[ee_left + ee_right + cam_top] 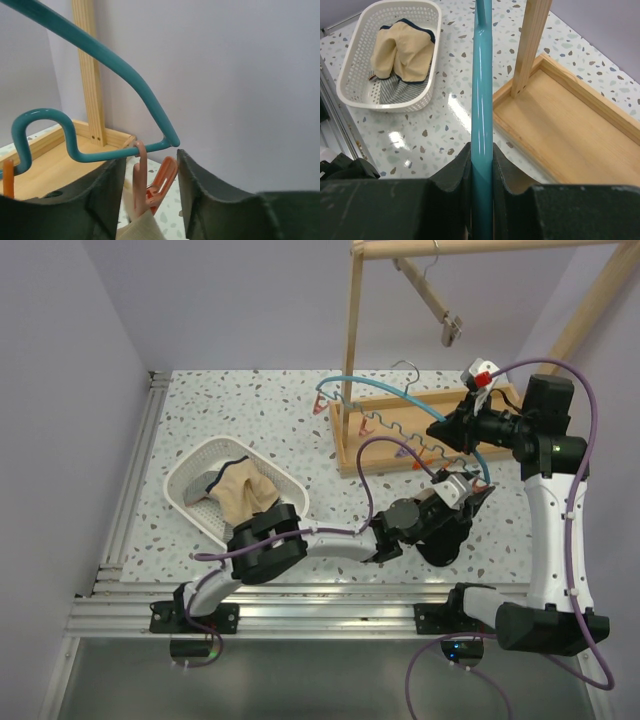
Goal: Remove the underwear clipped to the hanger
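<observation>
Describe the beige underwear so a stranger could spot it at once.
Find the white basket on the table, left of the wooden stand. Inside, the beige underwear lies bunched on top; plain cloth sets it apart from the grey striped pair beneath.

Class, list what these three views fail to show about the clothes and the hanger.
- Left wrist view: the cloth below the orange clip, inside the open left claw, is cut off by the bottom edge; garment unknown.
- Right wrist view: the beige pair covers most of the grey striped pair.
- Same view: the teal hanger runs off the top edge.
</observation>
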Controlling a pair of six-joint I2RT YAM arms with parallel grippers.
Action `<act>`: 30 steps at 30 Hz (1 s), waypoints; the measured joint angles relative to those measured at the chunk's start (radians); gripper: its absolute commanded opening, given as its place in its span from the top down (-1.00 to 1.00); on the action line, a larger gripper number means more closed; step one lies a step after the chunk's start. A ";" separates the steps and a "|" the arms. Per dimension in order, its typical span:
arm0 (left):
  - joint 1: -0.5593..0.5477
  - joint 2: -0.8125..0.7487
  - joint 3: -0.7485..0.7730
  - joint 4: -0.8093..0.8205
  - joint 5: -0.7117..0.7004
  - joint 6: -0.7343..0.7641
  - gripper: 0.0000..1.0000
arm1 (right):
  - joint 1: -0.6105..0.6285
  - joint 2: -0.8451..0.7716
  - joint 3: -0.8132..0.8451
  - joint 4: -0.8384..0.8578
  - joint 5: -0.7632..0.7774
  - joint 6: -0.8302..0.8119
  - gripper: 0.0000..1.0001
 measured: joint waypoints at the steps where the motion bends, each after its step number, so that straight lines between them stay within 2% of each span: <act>1: -0.001 0.003 0.004 0.003 -0.005 0.006 0.22 | 0.000 0.000 0.000 0.001 0.000 0.000 1.00; 2: -0.003 0.005 0.008 0.005 -0.009 0.012 0.54 | 0.000 0.000 0.000 0.001 0.000 0.000 1.00; 4: -0.006 0.009 0.012 0.013 -0.017 0.023 0.82 | 0.000 0.000 -0.001 0.000 0.000 0.000 1.00; 7: -0.008 0.009 0.014 0.025 -0.024 0.034 0.80 | 0.000 0.000 -0.002 0.001 0.000 0.000 1.00; 9: -0.009 0.009 0.014 0.026 -0.026 0.038 0.29 | 0.000 0.000 -0.002 0.002 0.000 0.000 1.00; 10: -0.010 0.009 0.013 0.027 -0.024 0.042 -0.15 | 0.000 0.000 -0.002 0.003 0.000 0.000 1.00; 13: -0.010 0.003 -0.008 0.040 -0.012 0.044 -0.68 | 0.000 0.000 -0.002 0.003 0.001 0.000 1.00; 16: -0.010 -0.038 -0.104 0.049 0.024 0.052 -0.94 | 0.000 0.000 -0.002 0.003 0.002 0.000 1.00; 23: -0.011 -0.235 -0.380 0.048 0.137 0.059 -1.00 | 0.000 0.000 -0.002 0.004 0.002 -0.002 1.00; 30: -0.011 -0.443 -0.550 -0.031 0.216 0.097 -1.00 | 0.000 0.000 -0.002 -0.002 0.003 -0.020 1.00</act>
